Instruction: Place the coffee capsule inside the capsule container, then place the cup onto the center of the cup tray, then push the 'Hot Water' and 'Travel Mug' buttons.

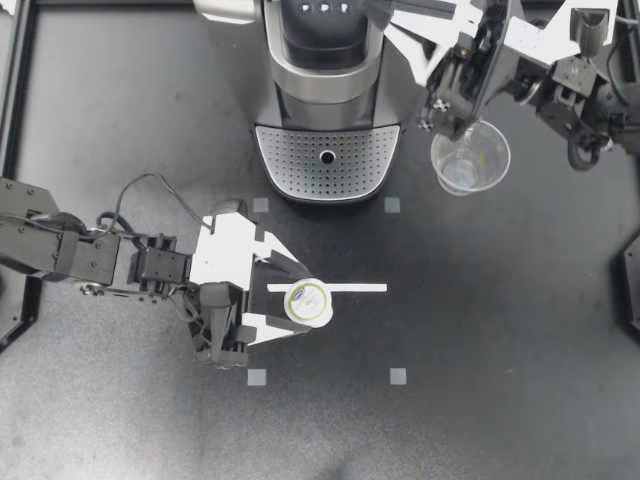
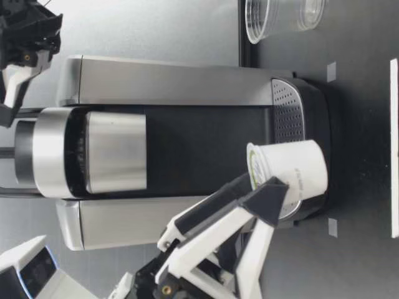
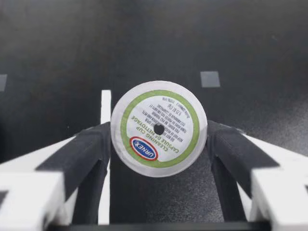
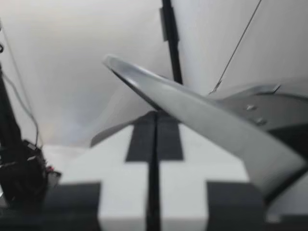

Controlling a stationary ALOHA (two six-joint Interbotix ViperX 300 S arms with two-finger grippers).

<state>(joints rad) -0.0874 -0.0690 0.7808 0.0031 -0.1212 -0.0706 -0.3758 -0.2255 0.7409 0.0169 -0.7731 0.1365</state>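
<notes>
At the table's far edge the machine [image 1: 327, 90] is cut off, and I can't make out its capsule container. My right gripper [image 1: 392, 22] is up by its top and hard to pick out from above. Its fingers are together, with a silver handle [image 4: 207, 120] crossing just ahead. The clear cup [image 1: 470, 157] stands upright on the table beside the tray [image 1: 327, 160], partly under that arm. Mid-table, my left gripper [image 1: 308, 303] has its fingers clamped on the capsule [image 1: 308, 298], lid up, off the table.

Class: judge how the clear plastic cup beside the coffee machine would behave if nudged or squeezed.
The clear plastic cup looks thin and empty, so probably light and crushable. Narrow base, wider rim: a high push may tip it.
</notes>
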